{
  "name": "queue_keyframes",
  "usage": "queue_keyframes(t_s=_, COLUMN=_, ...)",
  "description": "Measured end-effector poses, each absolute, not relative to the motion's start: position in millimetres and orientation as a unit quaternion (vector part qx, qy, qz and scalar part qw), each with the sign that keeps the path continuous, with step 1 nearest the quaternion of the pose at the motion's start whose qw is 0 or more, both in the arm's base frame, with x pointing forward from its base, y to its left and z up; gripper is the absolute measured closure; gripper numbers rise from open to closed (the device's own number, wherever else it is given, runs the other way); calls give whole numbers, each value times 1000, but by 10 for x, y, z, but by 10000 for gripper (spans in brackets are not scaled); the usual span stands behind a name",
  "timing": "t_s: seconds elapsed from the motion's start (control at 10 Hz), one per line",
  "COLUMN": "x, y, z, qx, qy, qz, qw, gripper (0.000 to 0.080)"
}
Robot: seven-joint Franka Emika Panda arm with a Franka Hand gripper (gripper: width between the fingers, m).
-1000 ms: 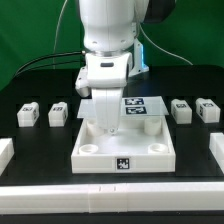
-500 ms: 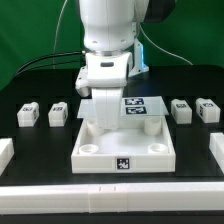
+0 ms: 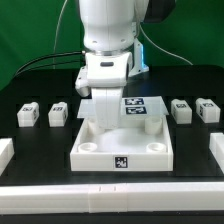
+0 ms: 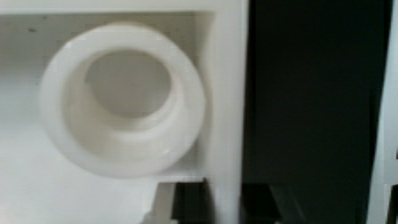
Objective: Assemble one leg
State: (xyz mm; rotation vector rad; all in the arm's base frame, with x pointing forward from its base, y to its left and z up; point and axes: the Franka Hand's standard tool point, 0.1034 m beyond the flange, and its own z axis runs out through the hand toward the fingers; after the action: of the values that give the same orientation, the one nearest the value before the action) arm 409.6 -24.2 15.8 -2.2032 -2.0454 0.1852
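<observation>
Four small white legs with marker tags lie on the black table, two at the exterior view's left and two at its right. None is held. The large white panel with corner sockets lies in the middle. My gripper is down at the panel's far left corner. In the wrist view a round socket shows beside the panel's wall. My gripper has its dark fingers against both sides of that wall.
The marker board lies behind the panel, partly hidden by the arm. White blocks sit at the table's left and right edges. A white rail runs along the front.
</observation>
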Motion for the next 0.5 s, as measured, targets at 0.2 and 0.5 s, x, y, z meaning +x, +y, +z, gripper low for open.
queue_keyframes(t_s=0.2, x=4096, y=-242, z=158, qx=-730, qy=-678, qz=61, qw=65, gripper=735)
queue_keyframes(t_s=0.5, x=4112, y=-222, z=162, qx=-731, qy=-677, qz=61, qw=64, gripper=735)
